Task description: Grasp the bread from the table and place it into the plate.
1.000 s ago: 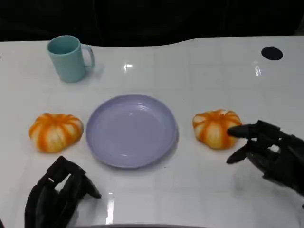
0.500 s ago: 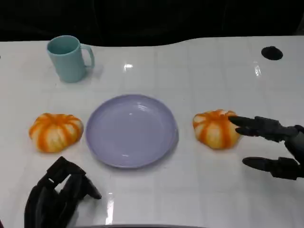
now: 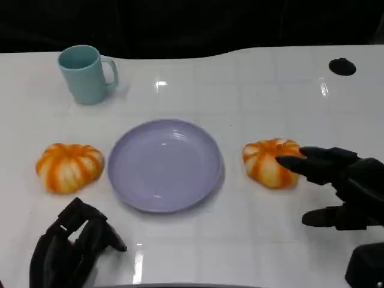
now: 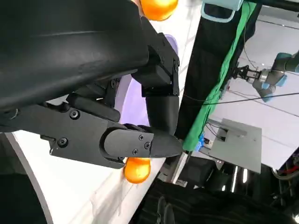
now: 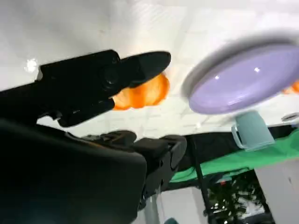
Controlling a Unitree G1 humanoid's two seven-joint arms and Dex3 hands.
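the left hand (image 3: 72, 246) rests at the near left edge of the table (image 3: 252, 90), fingers curled in on nothing, near one orange bread (image 3: 69, 167). right of the lavender plate (image 3: 165, 165) lies a second bread (image 3: 270, 162); the right hand (image 3: 342, 186), spread wide and holding nothing, has fingertips (image 3: 285, 162) at its right side.

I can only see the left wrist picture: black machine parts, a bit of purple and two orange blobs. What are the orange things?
Observer: Two striped breads on the table. The left bread and the right bread lie either side of a purple plate.
Operator: Is the robot holding one?
Observer: No. Its right hand is beside the right bread, fingers spread, with one fingertip at the bread's edge. I cannot tell whether it touches.
Operator: Anything on the plate yet?
Observer: Nothing, it is bare.
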